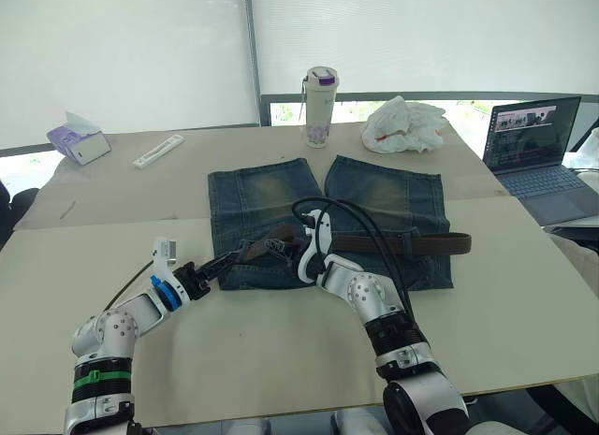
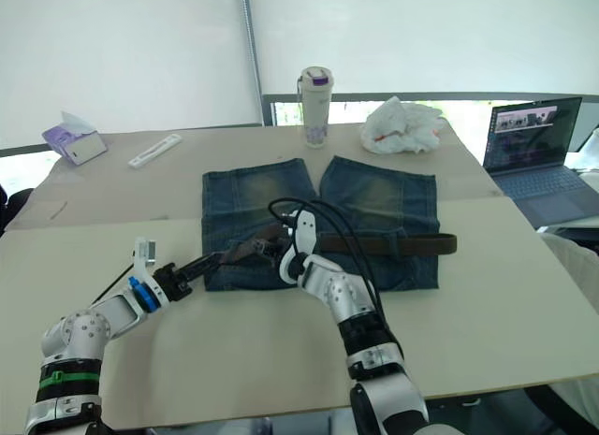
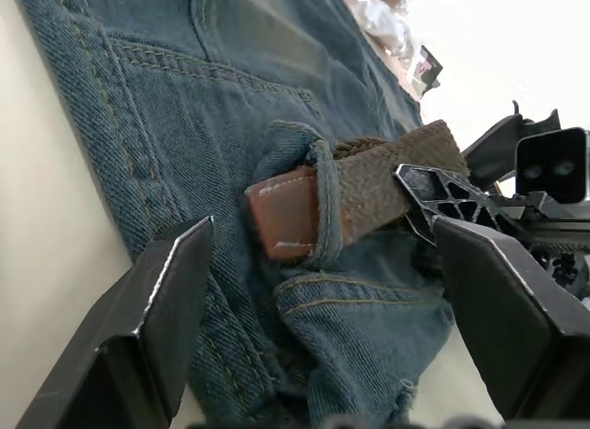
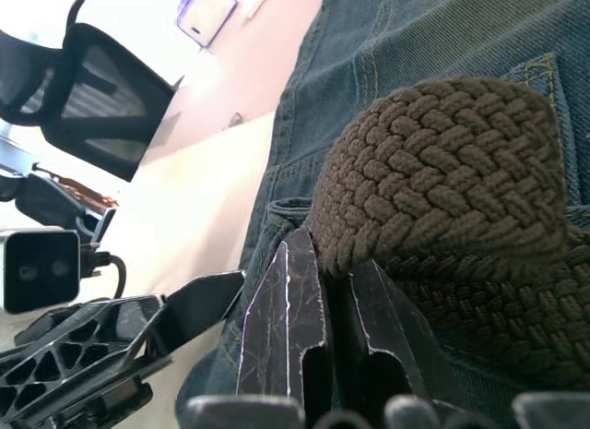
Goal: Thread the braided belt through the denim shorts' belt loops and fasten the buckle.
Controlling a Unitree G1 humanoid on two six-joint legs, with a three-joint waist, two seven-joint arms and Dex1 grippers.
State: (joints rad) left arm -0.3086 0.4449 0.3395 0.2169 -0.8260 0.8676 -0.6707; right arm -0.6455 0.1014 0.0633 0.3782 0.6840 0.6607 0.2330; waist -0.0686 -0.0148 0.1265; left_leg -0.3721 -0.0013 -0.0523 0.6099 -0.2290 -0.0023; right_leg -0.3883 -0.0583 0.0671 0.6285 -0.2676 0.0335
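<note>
The denim shorts (image 1: 262, 196) lie flat on the table, waistband toward me. The braided belt (image 1: 421, 245) runs along the waistband from the right and humps up near the middle. Its brown leather tip (image 3: 281, 217) pokes through a belt loop (image 3: 323, 208) at the left. My left gripper (image 1: 225, 264) is open, one finger on each side of that tip without touching it. My right gripper (image 4: 323, 291) is shut on a raised fold of the belt (image 4: 442, 171), just right of the loop. The buckle is hidden.
A white bottle with a purple lid (image 1: 320, 108) and a crumpled white bag (image 1: 404, 124) stand behind the shorts. An open laptop (image 1: 538, 154) is at the right, and a tissue box (image 1: 78, 138) and a flat white strip (image 1: 157, 151) at the far left.
</note>
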